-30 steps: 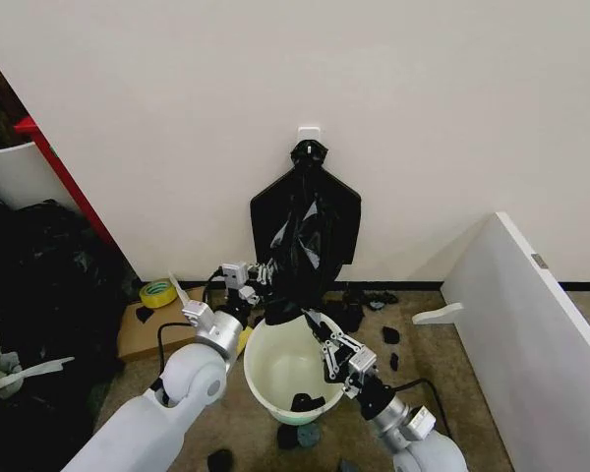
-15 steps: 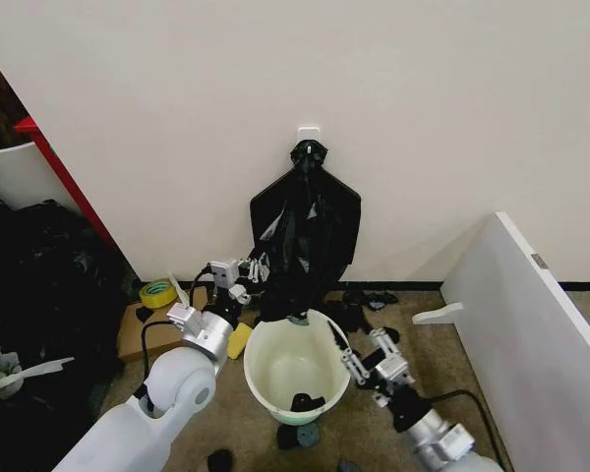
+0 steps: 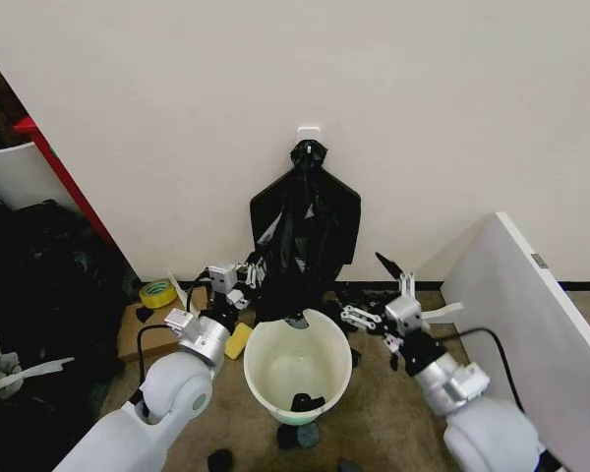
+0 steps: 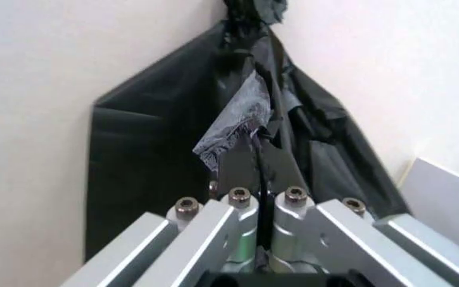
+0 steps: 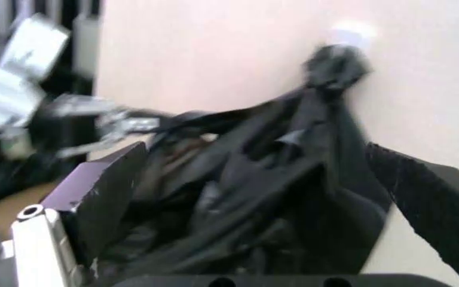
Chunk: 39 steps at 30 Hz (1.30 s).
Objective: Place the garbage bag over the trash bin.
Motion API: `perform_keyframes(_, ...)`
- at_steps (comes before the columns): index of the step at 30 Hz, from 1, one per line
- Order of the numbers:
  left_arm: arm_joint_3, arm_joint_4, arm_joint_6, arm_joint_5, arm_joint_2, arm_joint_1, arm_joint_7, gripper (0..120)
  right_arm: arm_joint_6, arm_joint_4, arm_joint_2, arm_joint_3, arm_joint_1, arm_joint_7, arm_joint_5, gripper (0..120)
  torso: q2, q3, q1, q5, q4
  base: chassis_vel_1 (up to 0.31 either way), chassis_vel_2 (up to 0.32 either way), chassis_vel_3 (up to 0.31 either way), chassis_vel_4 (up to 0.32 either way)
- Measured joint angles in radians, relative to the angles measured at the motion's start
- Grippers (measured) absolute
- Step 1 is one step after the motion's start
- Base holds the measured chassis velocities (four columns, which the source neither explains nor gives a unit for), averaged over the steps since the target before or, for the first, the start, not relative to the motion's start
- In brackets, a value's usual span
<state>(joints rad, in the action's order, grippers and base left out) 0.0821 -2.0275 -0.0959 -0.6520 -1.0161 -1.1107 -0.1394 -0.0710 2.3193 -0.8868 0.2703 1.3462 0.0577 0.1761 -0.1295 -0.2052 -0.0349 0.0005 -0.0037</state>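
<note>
Flat fan-shaped black bag point(image 3: 326, 214) knotted at top, hanging on white wall hook point(image 3: 309, 131) at 12 o'clock. Yellow tape roll point(image 3: 158, 293) on cardboard sheet point(image 3: 136, 336) at 9 o'clock. White board point(image 3: 536, 334) leaning at 3 o'clock. Small black scraps point(image 3: 220, 459) on brown floor point(image 3: 369, 433) at 6 o'clock.

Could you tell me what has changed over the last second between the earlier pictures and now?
The right gripper left the trash bin's rim, swinging out to the robot's right with jaws open. The left gripper stayed shut on the garbage bag, easing slightly left. Bin unmoved.
</note>
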Motion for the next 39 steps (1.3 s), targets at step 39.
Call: perform_keyframes(39, 0.117, -0.038, -0.015, 0.045, -0.032, -0.142, 0.023, 0, -0.467, -0.276, 0.076, -0.71, -0.865, -0.012, -0.102, 70, 0.0, 0.0, 0.0, 0.0002, 0.0006, 0.0, 0.0, 0.0, 0.0)
